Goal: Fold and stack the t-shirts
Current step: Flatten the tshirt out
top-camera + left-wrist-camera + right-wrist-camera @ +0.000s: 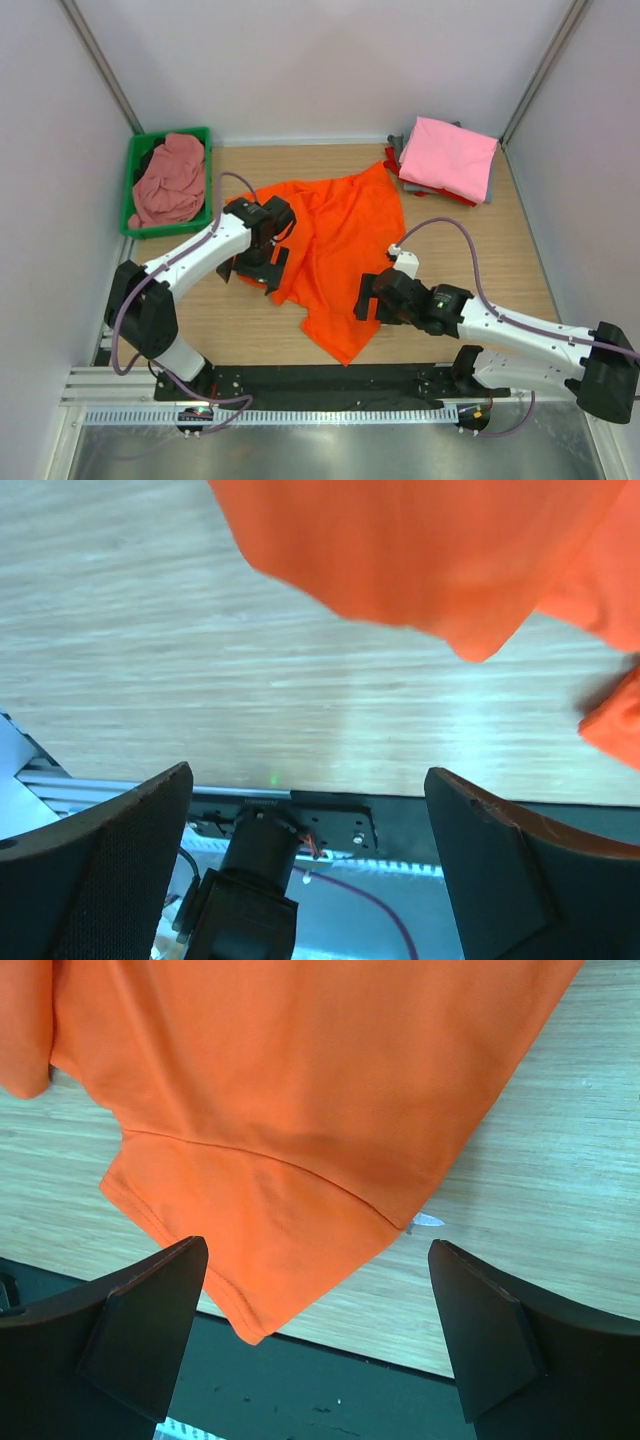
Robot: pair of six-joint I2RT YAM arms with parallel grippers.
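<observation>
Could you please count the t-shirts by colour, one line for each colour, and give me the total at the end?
Orange t-shirt: 1
Pink t-shirt: 1
Grey t-shirt: 1
Red t-shirt: 1
Dusty-pink t-shirt: 1
Total: 5 that show; more could lie hidden underneath.

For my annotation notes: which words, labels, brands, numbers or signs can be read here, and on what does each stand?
None can be read in any view.
A white tag peeks from under the orange t-shirt, but too little of it shows to read any print.
</observation>
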